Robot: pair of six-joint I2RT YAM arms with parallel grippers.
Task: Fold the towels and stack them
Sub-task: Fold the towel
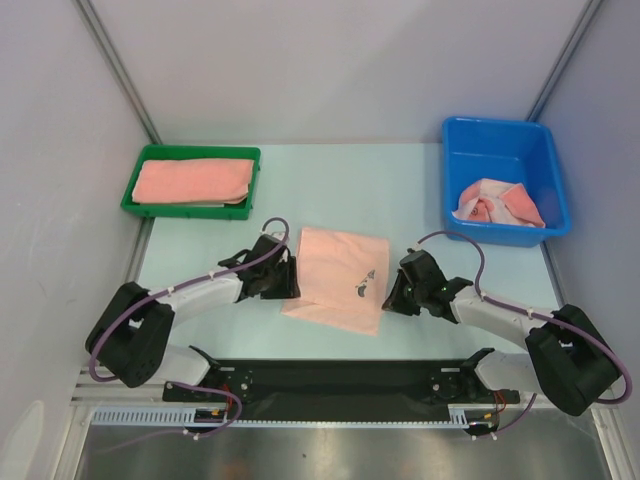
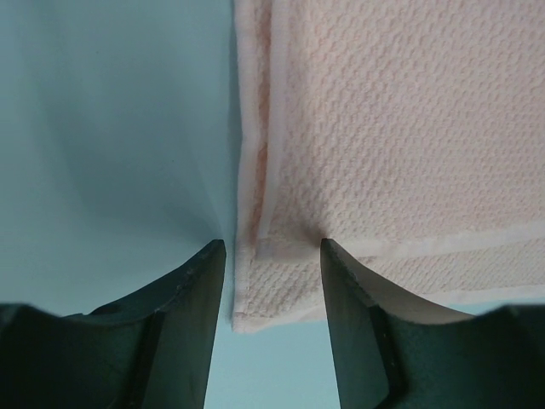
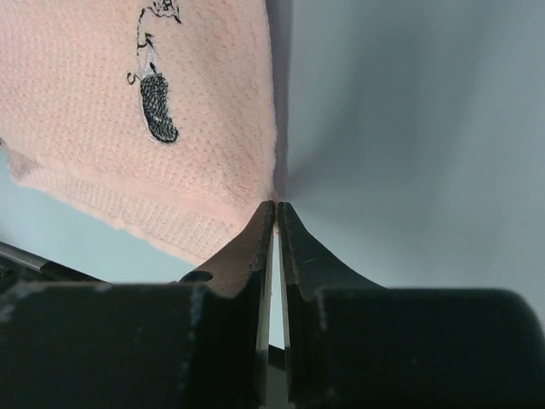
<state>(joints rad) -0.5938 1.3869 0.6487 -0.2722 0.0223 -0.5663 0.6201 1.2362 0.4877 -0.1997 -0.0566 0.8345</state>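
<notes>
Nearest to us, close to the near edge of the table [image 1: 330,180] and about midway along it, a peach towel [image 1: 335,275] lay flat, its small dark motif [image 1: 365,283] toward its right side. The left gripper [image 1: 288,278] sat low at the towel's left edge with its jaws apart. In the left wrist view they straddled a hemmed corner of the cloth, one finger over bare table and the other over the towel. The right gripper [image 1: 390,298] was at the towel's right edge with its jaws drawn together, only a thin slit left between them. Their tips met the cloth's edge, and we could not tell whether any of it was caught.

Farther back, in the far left corner, a green tray [image 1: 190,152] held a folded salmon towel [image 1: 195,180]. In the far right corner, a blue bin [image 1: 497,124] held crumpled towels [image 1: 497,203], pink and white.
</notes>
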